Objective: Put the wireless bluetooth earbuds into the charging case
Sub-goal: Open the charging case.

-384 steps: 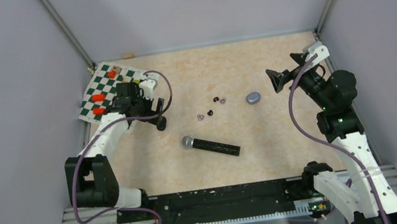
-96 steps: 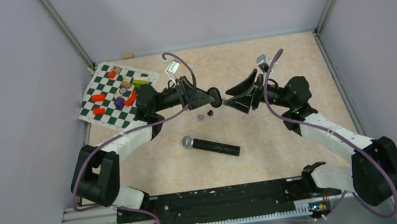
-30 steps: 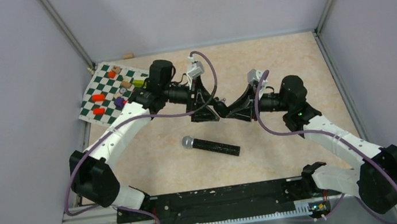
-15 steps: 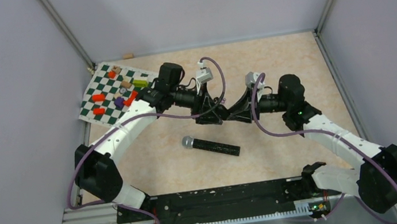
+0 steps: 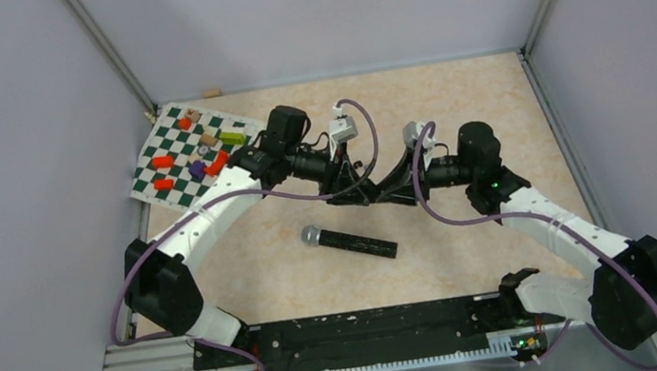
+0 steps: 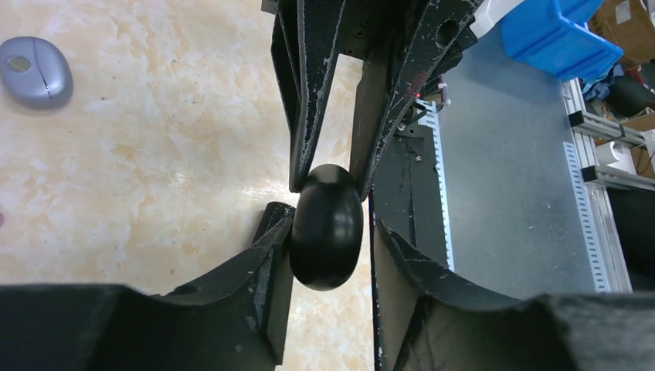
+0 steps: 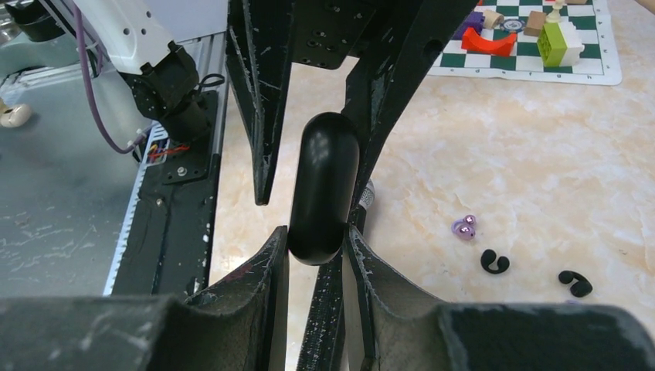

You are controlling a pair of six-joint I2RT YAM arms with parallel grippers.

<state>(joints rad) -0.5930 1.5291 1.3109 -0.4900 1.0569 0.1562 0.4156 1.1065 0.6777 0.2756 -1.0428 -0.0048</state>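
The charging case [image 5: 374,196] is a black, closed oval held above the table between my two arms. My right gripper [image 7: 315,236] is shut on its flat faces [image 7: 323,185]. My left gripper [image 6: 328,232] comes from the other side, its fingers closing on the case's [image 6: 326,232] rounded edges. In the top view the left gripper [image 5: 364,194] and right gripper [image 5: 384,195] meet tip to tip. One purple earbud [image 7: 464,227] and two black earbuds [image 7: 494,263] [image 7: 575,283] lie on the table in the right wrist view. The arms hide most of them in the top view.
A lilac-grey oval case [image 6: 35,71] lies shut on the table. A black microphone [image 5: 349,240] lies nearer the bases. A chequered mat [image 5: 171,173] with small coloured blocks fills the far left corner. Grey walls stand on three sides.
My left gripper has gone from wide open to closing around the black case. The left arm has edged right towards the right gripper, which has closed on the case.
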